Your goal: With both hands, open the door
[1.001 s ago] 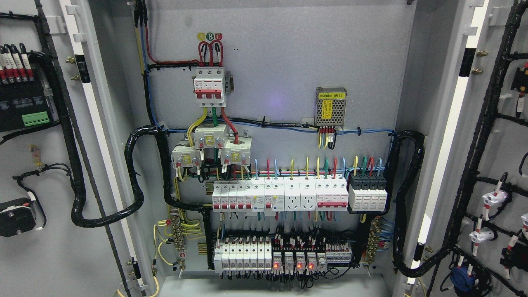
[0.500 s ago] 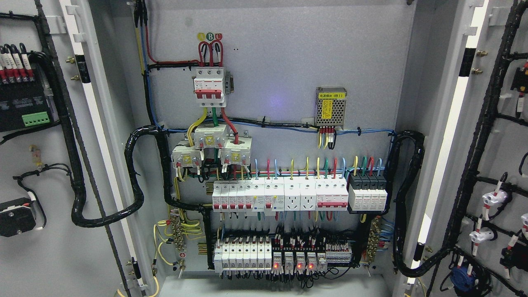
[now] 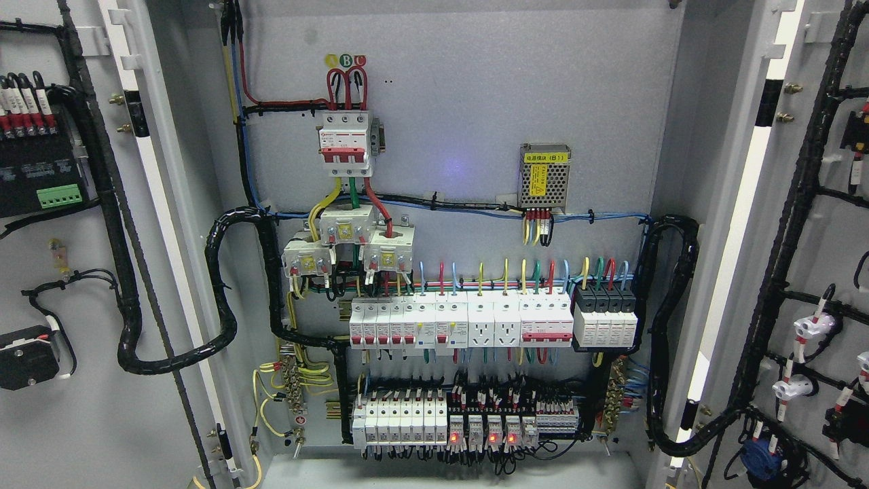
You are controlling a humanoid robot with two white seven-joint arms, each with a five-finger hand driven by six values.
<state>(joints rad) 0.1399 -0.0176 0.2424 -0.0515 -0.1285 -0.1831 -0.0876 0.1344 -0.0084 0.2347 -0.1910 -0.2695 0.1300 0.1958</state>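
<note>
Neither robot hand shows in the head view, so I cannot tell whether they are released or clenched. Both doors are swung wide: the left door (image 3: 81, 272) and right door (image 3: 815, 272) flank the exposed breaker panel (image 3: 461, 319). Any returning reach could snag the black cable loom (image 3: 224, 305), I'd guess.

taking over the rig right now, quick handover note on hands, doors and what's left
Hands: neither the left nor the right shows in the head view.
Doors: left door and right door both stand swung wide, inner sides with wiring facing the camera.
Cabinet: the back panel with breakers is fully exposed; some red lights glow on the bottom row.
Done: opening looks complete.
Left: nothing obvious; confirm where the arms are before moving.
</note>
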